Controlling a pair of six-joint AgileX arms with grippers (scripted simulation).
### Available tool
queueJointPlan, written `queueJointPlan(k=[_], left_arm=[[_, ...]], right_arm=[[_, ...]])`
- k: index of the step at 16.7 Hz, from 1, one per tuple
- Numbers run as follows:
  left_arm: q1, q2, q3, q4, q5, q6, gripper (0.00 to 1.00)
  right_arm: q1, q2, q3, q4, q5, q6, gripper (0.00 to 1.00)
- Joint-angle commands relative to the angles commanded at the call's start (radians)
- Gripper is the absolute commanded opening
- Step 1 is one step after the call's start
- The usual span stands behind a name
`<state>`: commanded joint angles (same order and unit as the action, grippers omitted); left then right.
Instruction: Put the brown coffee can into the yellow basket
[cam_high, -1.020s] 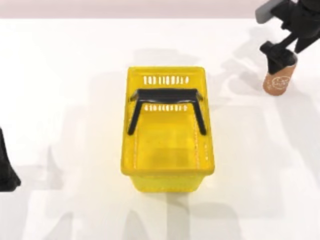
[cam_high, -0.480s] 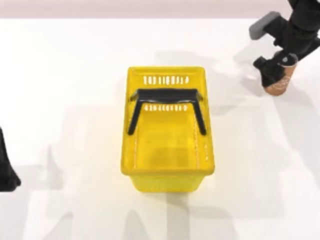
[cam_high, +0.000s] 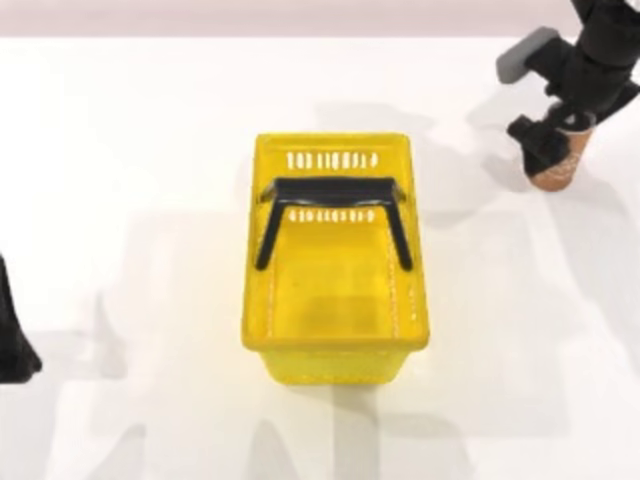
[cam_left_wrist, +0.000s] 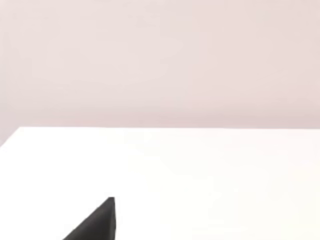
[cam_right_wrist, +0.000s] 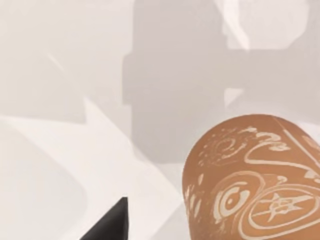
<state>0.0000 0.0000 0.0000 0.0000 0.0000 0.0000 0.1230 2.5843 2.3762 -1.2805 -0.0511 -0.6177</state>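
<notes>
The brown coffee can (cam_high: 560, 168) stands upright at the table's far right, well apart from the yellow basket (cam_high: 337, 364). My right gripper (cam_high: 548, 138) is down over the can's top and hides its upper part. In the right wrist view the can (cam_right_wrist: 255, 190) fills the corner, and one dark fingertip (cam_right_wrist: 112, 226) shows with a strip of table between it and the can's side. The other finger is hidden. The gripper is open. The basket sits mid-table with nothing in it, its black handle (cam_high: 335, 188) lying across the far half.
My left arm (cam_high: 12, 345) is parked at the table's left edge. Its wrist view shows only one dark fingertip (cam_left_wrist: 100, 224), bare white table and a pale wall. White table lies between can and basket.
My right gripper came down and slightly left onto the can during the first half second, covering its top. Since then it has hardly moved. The can, the basket and the left arm stayed put.
</notes>
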Motion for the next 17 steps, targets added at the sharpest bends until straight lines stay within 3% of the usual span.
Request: queueJointPlan(k=[10, 17], left_arm=[[0.0, 0.0, 0.0, 0.0, 0.0, 0.0, 1.0], [0.0, 0.0, 0.0, 0.0, 0.0, 0.0, 1.0]], right_arm=[[0.0, 0.0, 0.0, 0.0, 0.0, 0.0, 0.02], [0.0, 0.0, 0.0, 0.0, 0.0, 0.0, 0.0]])
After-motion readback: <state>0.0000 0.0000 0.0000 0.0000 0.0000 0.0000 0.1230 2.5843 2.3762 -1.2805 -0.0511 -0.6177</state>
